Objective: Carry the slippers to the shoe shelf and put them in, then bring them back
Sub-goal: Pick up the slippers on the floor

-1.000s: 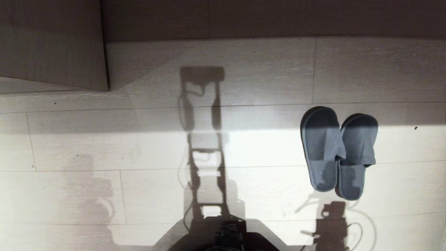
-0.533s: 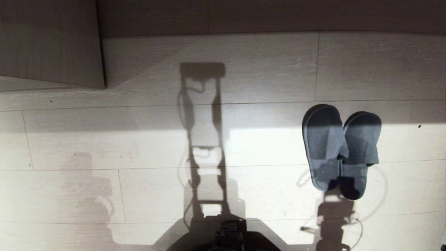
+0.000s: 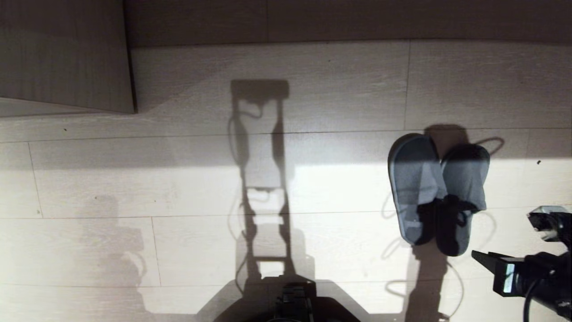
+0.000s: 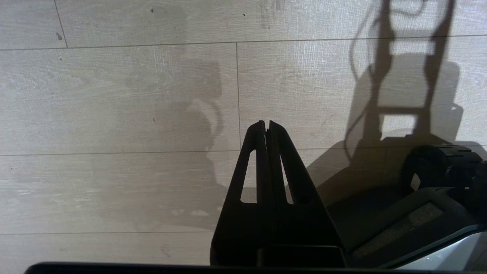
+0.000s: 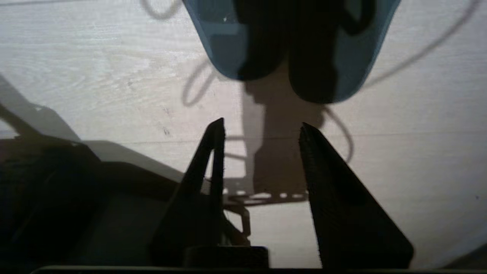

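Beside the slippers (image 3: 438, 192), the right tool (image 5: 260, 129) has now appeared, parted.

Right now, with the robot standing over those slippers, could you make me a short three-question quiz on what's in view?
1. True or false: the slippers lie side by side on the floor, touching each other.
2. Which claw has its fingers apart? A) the left claw B) the right claw
3. Fill in: the right claw points at the slippers' ___ ends.

Key:
1. True. The pair lies flat on the floor, the inner edges meeting.
2. B. The right one is open and empty, short of the slippers; the left one is shut, over bare floor.
3. Heel. The toes face away from the robot.
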